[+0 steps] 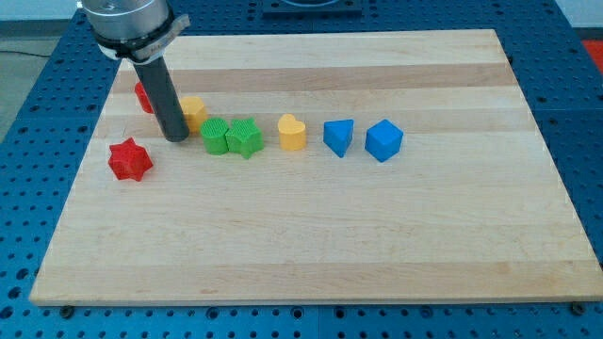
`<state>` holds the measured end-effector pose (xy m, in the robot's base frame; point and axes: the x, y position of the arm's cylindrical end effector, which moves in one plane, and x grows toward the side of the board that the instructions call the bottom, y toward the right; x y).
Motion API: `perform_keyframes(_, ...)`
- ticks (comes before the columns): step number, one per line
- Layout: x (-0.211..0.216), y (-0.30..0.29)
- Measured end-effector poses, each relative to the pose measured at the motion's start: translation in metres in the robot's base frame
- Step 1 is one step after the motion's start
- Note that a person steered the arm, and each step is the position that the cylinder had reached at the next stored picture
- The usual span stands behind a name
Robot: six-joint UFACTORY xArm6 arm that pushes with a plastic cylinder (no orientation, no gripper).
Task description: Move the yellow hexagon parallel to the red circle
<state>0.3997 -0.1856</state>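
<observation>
The yellow hexagon (194, 111) sits near the board's upper left, just right of my rod. My tip (176, 137) rests on the board just below and left of it, close to touching. The red circle (143, 96) lies left of the rod, partly hidden behind it. A red star (129, 159) lies lower left of my tip, apart from it.
A row runs rightward across the wooden board (311, 245): a green round block (215, 137), a green star (245, 138), a yellow heart (293, 133), a blue triangular block (338, 137) and a blue cube (383, 140).
</observation>
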Motion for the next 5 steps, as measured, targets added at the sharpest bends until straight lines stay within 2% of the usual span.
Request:
perform_keyframes(3, -0.003, 0.003)
perform_keyframes(4, -0.017, 0.041)
perform_keyframes(5, -0.058, 0.048)
